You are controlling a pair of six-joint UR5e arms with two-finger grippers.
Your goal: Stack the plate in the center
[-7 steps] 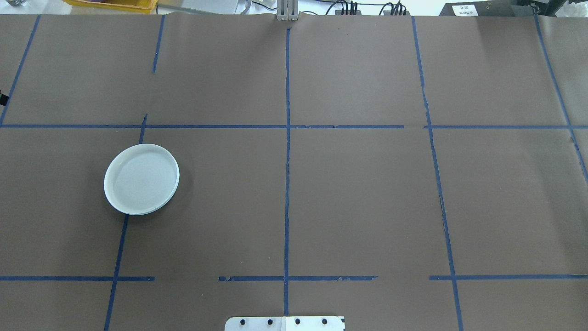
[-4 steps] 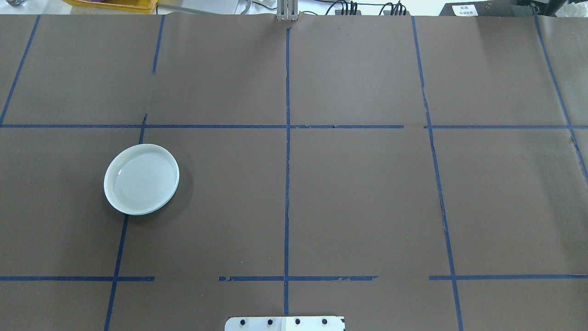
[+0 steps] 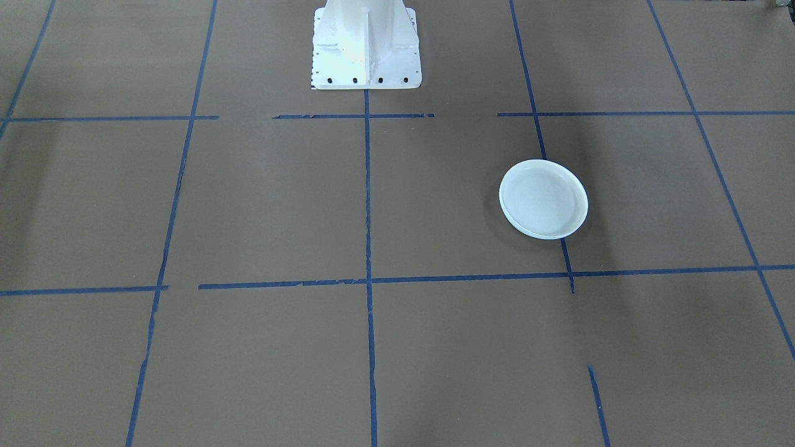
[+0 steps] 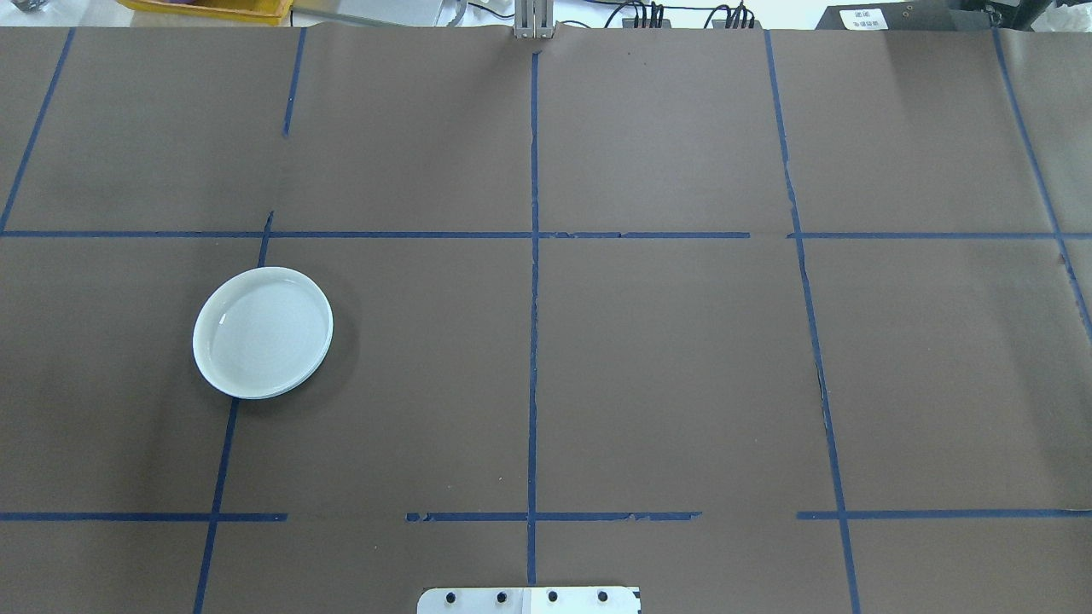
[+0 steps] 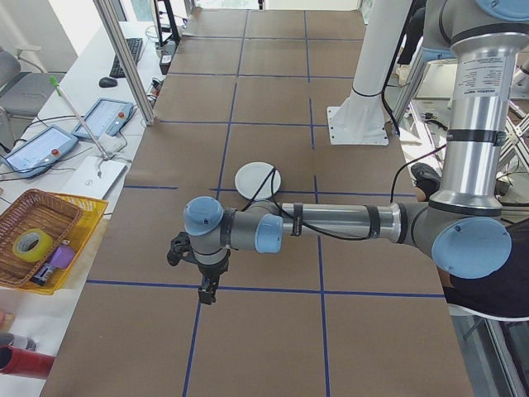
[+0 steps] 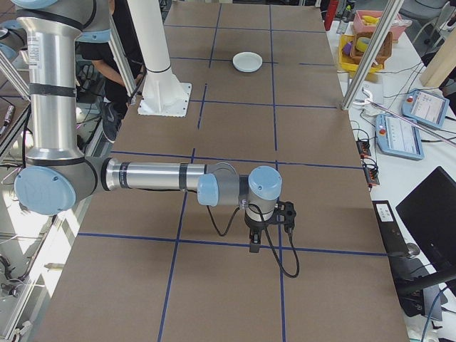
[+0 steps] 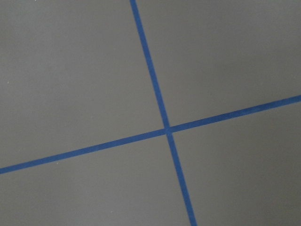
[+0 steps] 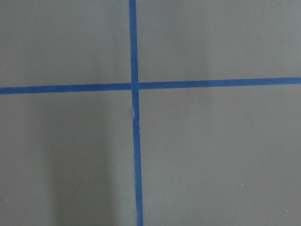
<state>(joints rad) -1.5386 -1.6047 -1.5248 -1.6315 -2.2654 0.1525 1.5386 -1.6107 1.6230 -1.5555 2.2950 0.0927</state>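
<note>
One pale plate [image 4: 263,333] on brown table [image 4: 665,358]. Two grippers, left [image 5: 203,291] and right [image 6: 255,243]: finger state cannot tell.

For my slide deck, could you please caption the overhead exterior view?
Pale round shallow plate resting alone on the blue-taped brown table.

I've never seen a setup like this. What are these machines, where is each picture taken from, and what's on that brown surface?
These are two robot arms bolted beside a table covered in brown paper with blue tape lines. Two pictures look down from above, one from behind the robot and one facing it. Two look along the table from its ends: one shows the left tool up close, the other the right tool. The last two come from cameras on the wrists and show only tape crossings. A single pale plate lies on the robot's left side. Neither tool holds anything.
</note>
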